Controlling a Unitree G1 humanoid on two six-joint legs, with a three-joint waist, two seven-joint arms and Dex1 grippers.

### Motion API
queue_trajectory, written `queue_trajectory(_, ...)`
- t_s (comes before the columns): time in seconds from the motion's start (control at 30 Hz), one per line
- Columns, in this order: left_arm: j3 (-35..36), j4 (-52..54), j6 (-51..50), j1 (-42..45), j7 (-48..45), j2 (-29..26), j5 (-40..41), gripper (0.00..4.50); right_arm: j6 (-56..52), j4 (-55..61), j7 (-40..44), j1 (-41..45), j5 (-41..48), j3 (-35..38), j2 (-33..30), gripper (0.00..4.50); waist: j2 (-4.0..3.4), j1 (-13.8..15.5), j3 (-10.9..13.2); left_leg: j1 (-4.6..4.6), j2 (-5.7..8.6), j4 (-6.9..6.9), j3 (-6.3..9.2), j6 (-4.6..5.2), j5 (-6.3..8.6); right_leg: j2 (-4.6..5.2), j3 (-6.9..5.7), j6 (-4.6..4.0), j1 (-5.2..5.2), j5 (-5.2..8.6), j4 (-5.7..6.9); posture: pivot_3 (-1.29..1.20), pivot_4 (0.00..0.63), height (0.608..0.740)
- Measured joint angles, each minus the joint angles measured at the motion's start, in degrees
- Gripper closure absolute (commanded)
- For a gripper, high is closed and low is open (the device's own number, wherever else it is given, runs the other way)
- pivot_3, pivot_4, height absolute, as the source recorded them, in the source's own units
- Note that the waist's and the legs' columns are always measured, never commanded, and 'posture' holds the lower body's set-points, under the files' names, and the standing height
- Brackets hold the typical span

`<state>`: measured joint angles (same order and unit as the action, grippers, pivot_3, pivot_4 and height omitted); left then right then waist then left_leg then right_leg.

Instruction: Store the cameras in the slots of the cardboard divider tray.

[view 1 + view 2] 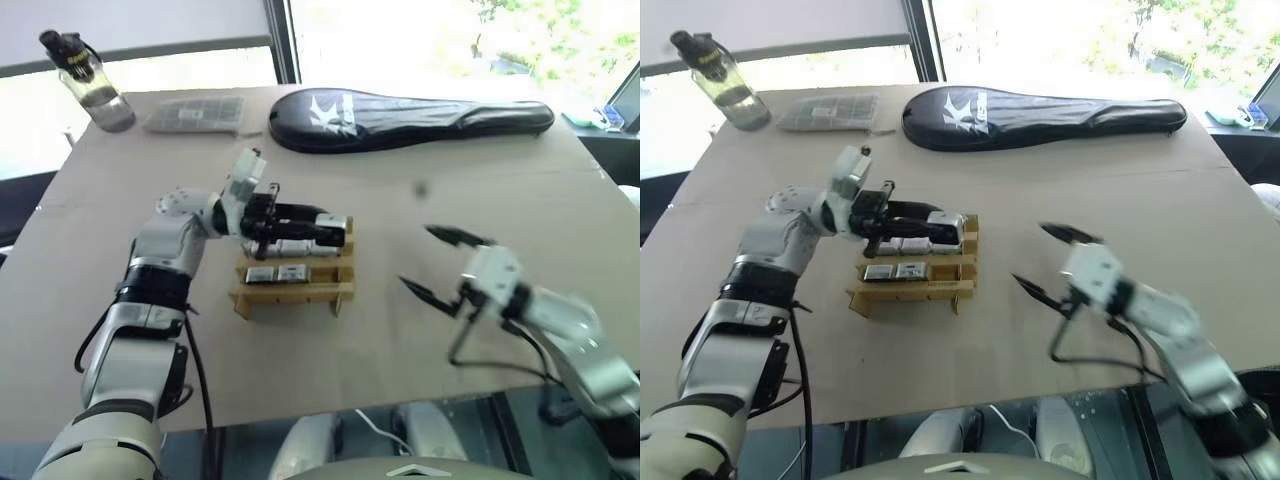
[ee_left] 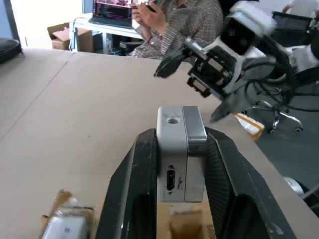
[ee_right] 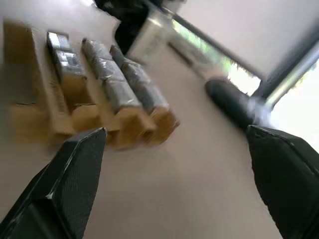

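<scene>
most slots already filled: tray (image 1: 958, 262) sits mid-desk (image 1: 1040, 330) with wrapped cameras in the back and middle rows plus two in the front row; exact count hard to read. one camera (image 2: 180, 149) left in play, clamped between the left hand's (image 1: 316, 228) fingers (image 2: 134, 189), held over the tray's back-right corner, not seated yet. right hand (image 1: 1042, 257) spread wide and empty, off to the tray's right, apart from it. no loose cameras seen elsewhere on the desk. probably last or near-last placement: needs lowering into a free slot on that side, then release. which slot is free can't be told, hidden under the left hand.
</scene>
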<state>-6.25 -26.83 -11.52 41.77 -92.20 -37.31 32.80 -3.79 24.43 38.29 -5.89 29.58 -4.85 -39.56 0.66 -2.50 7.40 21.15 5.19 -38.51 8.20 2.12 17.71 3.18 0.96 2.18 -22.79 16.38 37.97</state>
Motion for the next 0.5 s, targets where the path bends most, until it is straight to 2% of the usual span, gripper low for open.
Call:
queue_trajectory(0.1, -0.4, 1.2, 2.1, -3.1, -0.1, -0.3, 0.0, 3.78, -4.8, 5.0, 3.6, -11.5, 11.9, 6.1, -1.3, 0.00, 0.02, 0.2, 0.0, -0.21, 0.01, 0.08, 0.00, 0.01, 0.00, 0.00, 0.07, 0.05, 0.16, -0.03, 0.06, 0.00, 0.150, 0.740)
queue_trajectory(0.17, -0.6, 1.7, 3.3, -3.7, 0.0, -0.5, 0.0, 3.78, -5.9, 7.9, 6.6, -15.6, 15.4, 9.5, -2.2, 0.00, 0.04, 0.3, 0.0, -0.47, 0.02, 0.05, 0.00, 0.02, 0.01, -0.02, 0.10, 0.16, 0.43, -0.09, 0.04, 0.00, 0.150, 0.740)
queue_trajectory(0.27, -0.6, 2.1, 4.7, -4.1, -0.1, -0.7, 0.0, 3.78, -4.1, 8.7, 10.7, -18.5, 15.8, 12.1, -1.5, 0.00, 0.07, 0.9, 0.0, -0.57, 0.03, 0.01, 0.00, 0.05, 0.03, -0.02, 0.08, 0.20, 0.56, -0.11, 0.00, 0.00, 0.150, 0.740)
queue_trajectory(0.4, -1.5, 2.5, 9.1, -6.5, -0.1, -0.9, -1.3, 3.78, 2.1, 8.5, 20.4, -22.5, 14.5, 13.2, 0.3, 0.00, 0.07, 1.7, 0.0, -0.44, 0.05, 0.03, 0.01, 0.07, 0.04, -0.02, 0.07, 0.20, 0.43, -0.11, -0.04, 0.00, 0.150, 0.740)
queue_trajectory(0.5, -1.6, 2.3, 10.0, -6.6, -0.1, -0.8, -1.4, 3.78, 3.2, 8.3, 23.0, -22.7, 13.6, 13.2, 0.6, 0.00, 0.08, 1.9, 0.0, -0.42, 0.08, 0.00, 0.01, 0.07, 0.04, 0.00, 0.05, 0.20, 0.40, -0.11, -0.03, 0.00, 0.150, 0.740)
